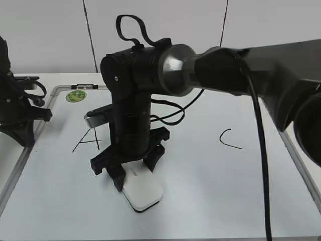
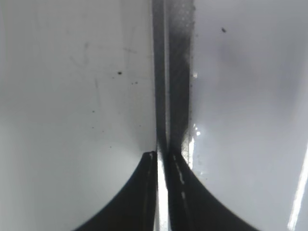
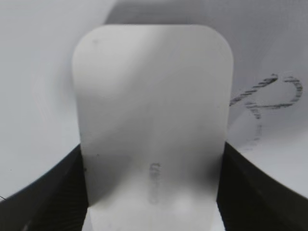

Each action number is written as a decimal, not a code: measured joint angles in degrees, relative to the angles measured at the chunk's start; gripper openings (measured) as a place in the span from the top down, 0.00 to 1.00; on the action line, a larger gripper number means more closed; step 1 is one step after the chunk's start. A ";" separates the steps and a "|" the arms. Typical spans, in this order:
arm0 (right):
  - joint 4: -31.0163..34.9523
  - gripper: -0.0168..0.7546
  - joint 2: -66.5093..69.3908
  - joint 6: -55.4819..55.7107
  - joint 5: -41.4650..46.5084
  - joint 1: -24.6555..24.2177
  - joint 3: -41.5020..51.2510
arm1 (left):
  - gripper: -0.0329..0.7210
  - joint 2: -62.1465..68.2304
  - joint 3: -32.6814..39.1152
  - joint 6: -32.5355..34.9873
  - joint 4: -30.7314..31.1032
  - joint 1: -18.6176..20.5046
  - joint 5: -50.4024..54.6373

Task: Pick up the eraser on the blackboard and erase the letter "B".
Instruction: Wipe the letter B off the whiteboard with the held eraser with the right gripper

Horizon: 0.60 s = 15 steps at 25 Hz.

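Observation:
The white eraser (image 1: 144, 192) lies flat on the blackboard (image 1: 210, 191), a white board with a grey frame. My right gripper (image 1: 131, 173) reaches in from the right and is shut on the eraser, one finger on each long side. In the right wrist view the eraser (image 3: 151, 110) fills the middle between the gripper's (image 3: 151, 204) fingers. Just right of it are faint, streaky black strokes of the letter "B" (image 3: 269, 94). In the exterior view the "B" is hidden behind the arm. My left gripper (image 2: 162, 159) is shut and empty over the board's frame at the left.
A black "A" (image 1: 88, 138) is left of the right arm and a black "C" (image 1: 228, 139) is to its right. A round green magnet (image 1: 76, 95) sits at the board's far left corner. The left arm (image 1: 17, 113) stands at the left edge.

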 joint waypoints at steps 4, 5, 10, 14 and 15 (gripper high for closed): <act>-0.49 0.30 0.00 0.00 0.00 0.09 0.00 | 0.91 0.00 0.00 0.00 0.00 0.00 0.00; -1.19 0.30 0.00 0.21 0.00 0.13 0.00 | 0.91 0.00 0.00 0.00 0.00 0.00 0.00; -5.67 0.30 0.04 2.23 0.00 0.55 0.00 | 0.91 0.00 0.00 0.00 0.12 0.00 0.00; -8.40 0.30 0.13 3.12 0.00 0.55 0.00 | 0.91 0.00 -0.04 0.00 0.40 0.00 0.00; -8.74 0.30 0.13 3.27 0.00 0.43 0.00 | 0.91 0.00 -0.04 0.00 0.48 0.00 0.00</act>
